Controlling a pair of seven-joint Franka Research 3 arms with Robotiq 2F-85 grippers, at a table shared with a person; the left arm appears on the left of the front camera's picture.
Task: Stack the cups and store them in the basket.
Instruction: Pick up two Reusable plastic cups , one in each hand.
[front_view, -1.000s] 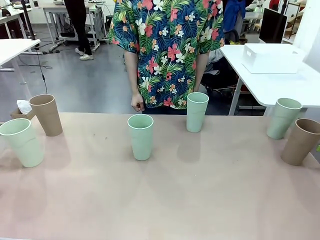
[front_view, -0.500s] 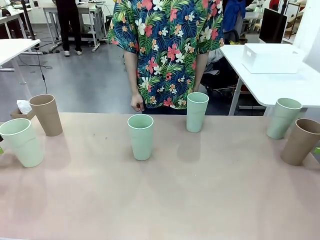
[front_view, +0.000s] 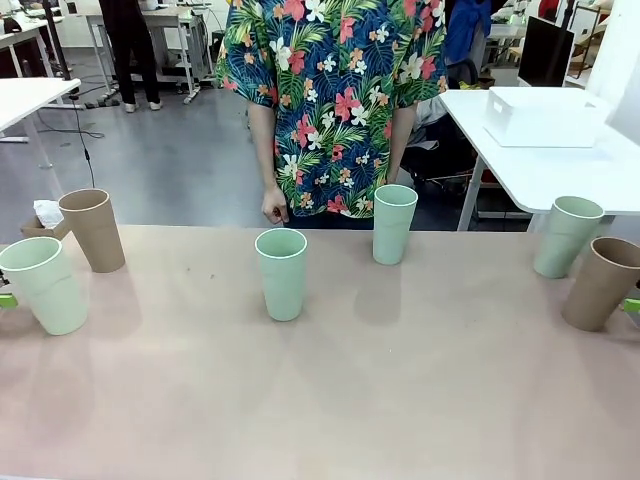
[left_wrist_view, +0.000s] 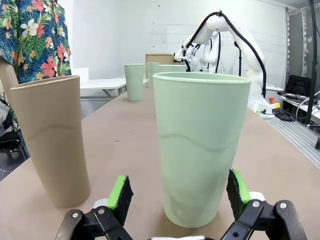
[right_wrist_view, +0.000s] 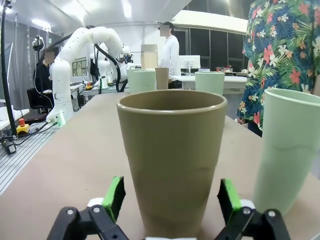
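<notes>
- left jaws wide, either side of upright mint cup (left_wrist_view: 200, 145) at the worktop's (front_view: 400, 400) left end
- right jaws wide, either side of upright tan cup (right_wrist_view: 172, 160) at the right end
- basket (front_view: 545, 117) on the table behind

No legible text or labels

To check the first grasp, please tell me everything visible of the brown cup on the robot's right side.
The brown cup is a tall, tapered, handleless tumbler, matte tan. It stands upright, mouth up, on the table near its right edge, apart from a green cup beside it. The right gripper has its jaws open around the cup's lower part; the green pads do not touch it.
</notes>
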